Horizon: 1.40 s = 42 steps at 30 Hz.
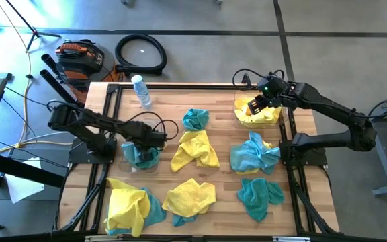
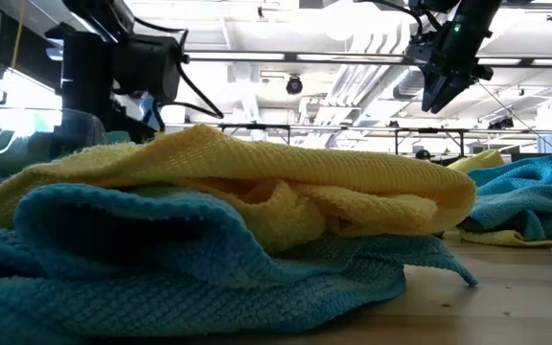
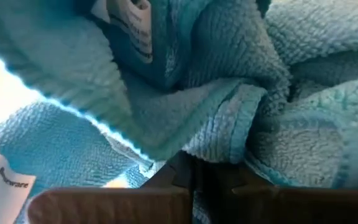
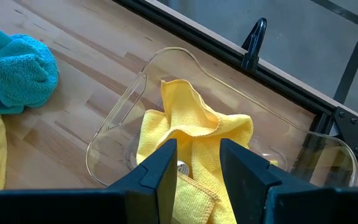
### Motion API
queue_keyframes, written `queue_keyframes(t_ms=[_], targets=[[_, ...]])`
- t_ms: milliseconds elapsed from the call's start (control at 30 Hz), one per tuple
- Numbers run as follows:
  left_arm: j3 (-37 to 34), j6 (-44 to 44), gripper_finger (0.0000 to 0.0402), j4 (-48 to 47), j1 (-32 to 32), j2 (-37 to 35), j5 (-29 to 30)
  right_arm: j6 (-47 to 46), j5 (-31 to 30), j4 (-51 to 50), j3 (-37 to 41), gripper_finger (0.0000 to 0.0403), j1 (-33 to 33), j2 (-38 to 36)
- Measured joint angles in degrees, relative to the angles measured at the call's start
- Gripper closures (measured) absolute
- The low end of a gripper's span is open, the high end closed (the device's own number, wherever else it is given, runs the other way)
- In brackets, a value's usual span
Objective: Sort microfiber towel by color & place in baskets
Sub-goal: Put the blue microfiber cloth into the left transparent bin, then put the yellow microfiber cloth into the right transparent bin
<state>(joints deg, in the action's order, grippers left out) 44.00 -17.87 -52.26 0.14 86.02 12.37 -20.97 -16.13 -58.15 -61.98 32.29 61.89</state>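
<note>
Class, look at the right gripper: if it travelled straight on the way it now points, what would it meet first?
Most likely the bright yellow microfiber towel lying in the clear plastic basket; the right gripper, fingers apart and empty, points down at it, though the gap between them is unclear.

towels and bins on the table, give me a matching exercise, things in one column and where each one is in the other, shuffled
Things:
1. left gripper
2. right gripper
3. water bottle
4. teal towel

Places:
A. lying on its side near the table's far edge
B. above the clear bin that holds yellow towels
C. lying loose near the table's front right corner
D. down in the bin of teal towels

Pairs: 1-D, 2-B, 3-A, 4-C
</note>
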Motion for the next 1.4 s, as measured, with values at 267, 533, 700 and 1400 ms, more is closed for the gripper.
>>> queue_keyframes(t_ms=[267, 533, 700, 1400], targets=[[0.63, 0.04, 0.0342, -0.26, 0.02, -0.04, -0.4, 0.02, 0.0, 0.0, 0.0, 0.0286, 0.0, -0.02], [5.79, 0.33, 0.031, -6.24, 0.0, -0.02, -0.49, 0.49, 0.0, 0.0, 0.0, 0.0286, 0.01, -0.01], [11.05, 0.62, 0.0311, -13.21, 0.0, -0.08, 2.57, 0.47, -0.02, 0.05, 0.0, 0.0286, 0.01, 0.0], [12.8, 0.19, 0.0312, -18.28, 0.57, -22.84, 3.28, -7.77, -4.43, 9.54, 0.0, 0.0368, -20.98, 0.25]])
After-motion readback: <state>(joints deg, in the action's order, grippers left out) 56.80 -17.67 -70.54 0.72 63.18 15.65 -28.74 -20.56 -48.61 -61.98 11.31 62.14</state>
